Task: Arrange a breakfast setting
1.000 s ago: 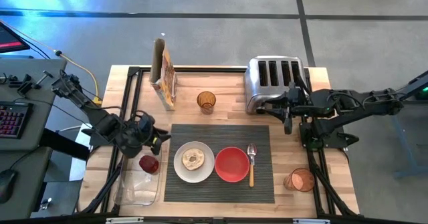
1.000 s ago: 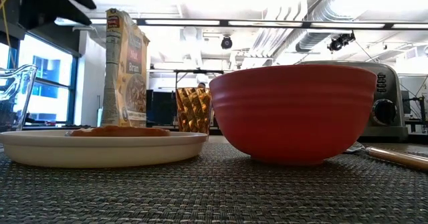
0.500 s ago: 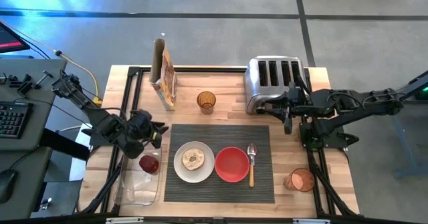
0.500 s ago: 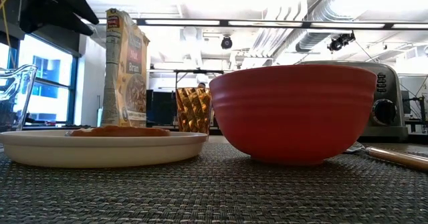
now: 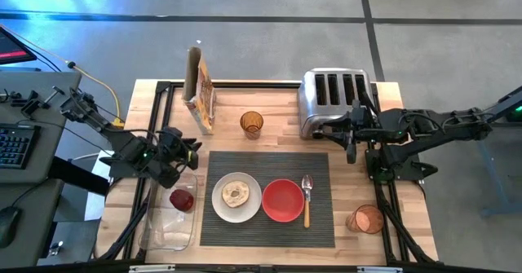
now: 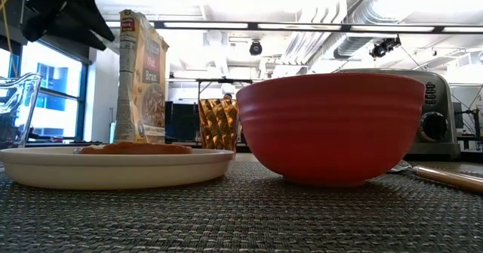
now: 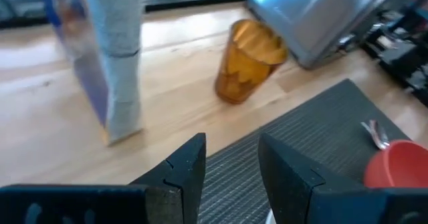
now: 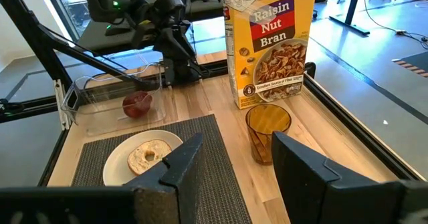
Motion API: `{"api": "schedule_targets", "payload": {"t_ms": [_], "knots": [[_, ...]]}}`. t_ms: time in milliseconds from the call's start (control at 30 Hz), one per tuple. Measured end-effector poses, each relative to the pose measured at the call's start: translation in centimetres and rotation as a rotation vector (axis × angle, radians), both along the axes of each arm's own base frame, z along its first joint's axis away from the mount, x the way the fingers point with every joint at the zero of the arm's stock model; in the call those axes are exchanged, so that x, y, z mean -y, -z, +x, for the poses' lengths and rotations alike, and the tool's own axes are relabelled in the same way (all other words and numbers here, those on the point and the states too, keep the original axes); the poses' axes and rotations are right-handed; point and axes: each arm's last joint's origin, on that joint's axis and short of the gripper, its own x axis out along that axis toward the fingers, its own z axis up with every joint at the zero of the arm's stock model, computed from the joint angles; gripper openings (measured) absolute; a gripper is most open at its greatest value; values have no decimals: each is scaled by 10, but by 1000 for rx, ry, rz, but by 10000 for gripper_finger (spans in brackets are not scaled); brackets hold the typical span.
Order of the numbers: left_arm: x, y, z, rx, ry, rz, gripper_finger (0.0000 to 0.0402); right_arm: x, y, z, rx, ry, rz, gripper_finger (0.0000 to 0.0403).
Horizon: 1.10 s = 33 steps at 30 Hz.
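The dark grey ribbed mat lies at the table's middle. On it stand the white plate bearing the bagel half, the red bowl and the wooden-handled spoon to the bowl's right. The dark red fruit lies in the clear tray, left of the mat. My left gripper is open and empty above the mat's far left corner, beyond the fruit; its wrist view shows the gap. My right gripper is open and empty by the toaster.
A cereal box stands at the far left of the table. An amber cup stands beyond the mat. Another amber cup is at the near right. The toaster takes up the far right corner.
My left gripper has drawn away from the fruit toward the table's far edge, still open and empty. The fruit has stayed in the tray.
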Motion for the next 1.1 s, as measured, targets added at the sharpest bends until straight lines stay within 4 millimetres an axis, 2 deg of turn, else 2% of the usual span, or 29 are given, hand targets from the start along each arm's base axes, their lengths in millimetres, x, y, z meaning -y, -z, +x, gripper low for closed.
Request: {"api": "schedule_targets", "payload": {"t_ms": [233, 400, 567, 767, 1100], "knots": [[-9, 13, 2, 9, -113, -74, 131, 0, 0, 0, 0, 0, 0, 154], [-16, 27, 6, 55, -191, -106, 151, 0, 0, 0, 0, 0, 0, 154], [-24, 36, 10, 55, -216, -45, 188, 0, 0, 0, 0, 0, 0, 154], [-33, 36, 13, 33, -253, -5, 245, 0, 0, 0, 0, 0, 0, 154], [-47, 46, 31, -13, -350, 26, 317, 0, 0, 0, 0, 0, 0, 154]]}}
